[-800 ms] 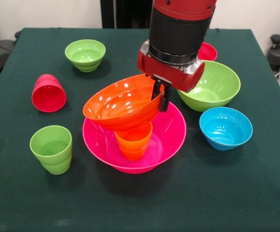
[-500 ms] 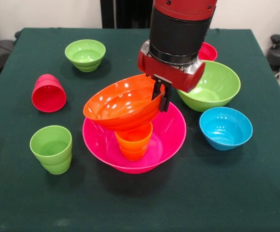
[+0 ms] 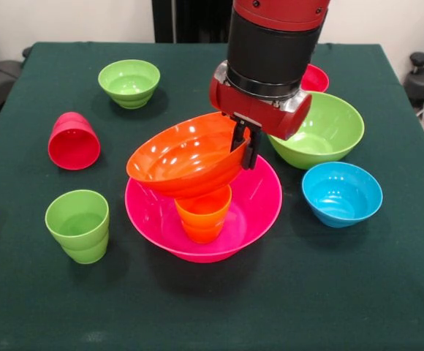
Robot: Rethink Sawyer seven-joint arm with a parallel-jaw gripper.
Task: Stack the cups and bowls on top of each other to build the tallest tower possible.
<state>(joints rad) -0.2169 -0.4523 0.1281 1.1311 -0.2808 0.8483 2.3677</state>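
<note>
Over the last moment almost nothing has shifted: the gripper [image 3: 245,145] stays clamped on the rim of the large orange bowl [image 3: 186,155], which hangs tilted with its mouth tipped toward nine o'clock, its underside on or just above the orange cup [image 3: 203,213] standing in the pink bowl [image 3: 259,191] at the table's middle. The bowl has crept only a hair toward three o'clock. I'd say it is being settled onto the cup before release.
</note>
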